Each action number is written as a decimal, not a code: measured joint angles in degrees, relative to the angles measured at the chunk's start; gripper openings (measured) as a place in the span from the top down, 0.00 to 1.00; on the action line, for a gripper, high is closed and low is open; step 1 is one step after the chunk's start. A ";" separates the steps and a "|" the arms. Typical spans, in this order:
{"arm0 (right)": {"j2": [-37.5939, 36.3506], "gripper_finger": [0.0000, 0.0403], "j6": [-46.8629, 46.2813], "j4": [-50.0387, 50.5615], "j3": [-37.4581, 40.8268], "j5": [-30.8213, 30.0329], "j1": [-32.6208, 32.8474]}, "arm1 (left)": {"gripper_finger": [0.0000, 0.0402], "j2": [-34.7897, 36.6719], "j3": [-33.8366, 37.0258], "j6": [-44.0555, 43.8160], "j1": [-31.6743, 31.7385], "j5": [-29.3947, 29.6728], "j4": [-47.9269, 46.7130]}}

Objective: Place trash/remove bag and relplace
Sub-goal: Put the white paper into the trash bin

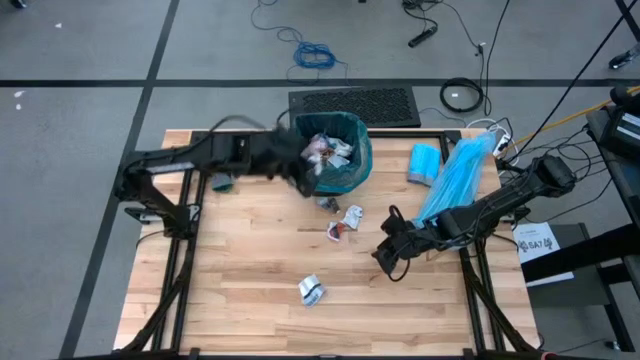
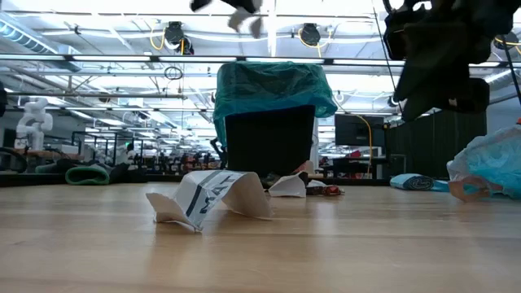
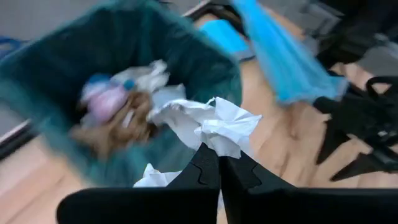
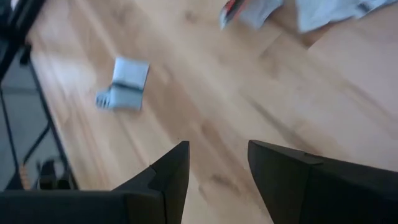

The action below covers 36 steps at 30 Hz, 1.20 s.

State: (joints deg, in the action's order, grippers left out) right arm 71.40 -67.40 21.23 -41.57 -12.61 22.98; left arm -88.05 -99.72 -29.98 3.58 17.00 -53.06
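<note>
1. At the far middle of the wooden table (image 1: 250, 300), the black bin (image 2: 269, 140) is standing upright, lined with the dark teal bag (image 1: 355, 150); the bag's rim is folding over the bin's top edge, as the low view shows.
2. Inside the bag, a heap of trash (image 3: 121, 106) is lying: white, pink and brown crumpled scraps, partly blurred in the left wrist view.
3. Beside the bin's rim, on its left side, the left gripper (image 3: 217, 163) is hanging with its fingers pressed together, pinching a white crumpled paper wad (image 3: 214, 127) at its lower edge; the wad is sitting above the bag's opening.
4. On the table in front of the bin, several loose scraps (image 1: 342, 218) are lying near one another; a further white-and-blue wrapper (image 1: 311, 291) is lying well apart, nearer the front edge.
5. To the right of the loose scraps, the right gripper (image 4: 217, 168) is hovering above bare wood with its fingers spread and holding nothing.
6. At the table's far right, a pale sky-blue plastic bag (image 1: 455, 175) is lying stretched out; a blue roll (image 1: 424, 163) is resting between it and the bin.
</note>
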 joint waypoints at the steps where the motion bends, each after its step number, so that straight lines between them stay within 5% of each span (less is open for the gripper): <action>1: 0.00 0.62 -0.82 0.01 0.01 -1.09 -0.03 | 1.00 -0.32 0.00 2.50 2.11 -3.20 1.74; 10: 0.00 0.62 -9.35 -0.04 -0.01 -7.59 -0.11 | 1.00 -2.76 -0.02 16.08 17.35 -17.47 9.80; 17: 0.00 0.62 -14.73 -0.10 -0.01 -10.39 -0.25 | 0.99 -5.18 -0.02 22.64 23.51 -24.69 11.60; 26: 0.00 0.62 -19.02 -0.13 0.00 -10.35 -0.46 | 0.89 -7.04 -0.02 28.11 24.56 -25.10 15.37; 36: 0.00 0.62 -20.45 -0.21 -0.01 -10.35 -0.46 | 0.64 -7.04 -0.02 30.91 24.52 -24.93 14.10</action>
State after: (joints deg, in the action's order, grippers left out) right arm 71.40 -87.85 21.02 -41.58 -22.96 22.52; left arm -95.09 -99.74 0.93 28.10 -7.93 -38.96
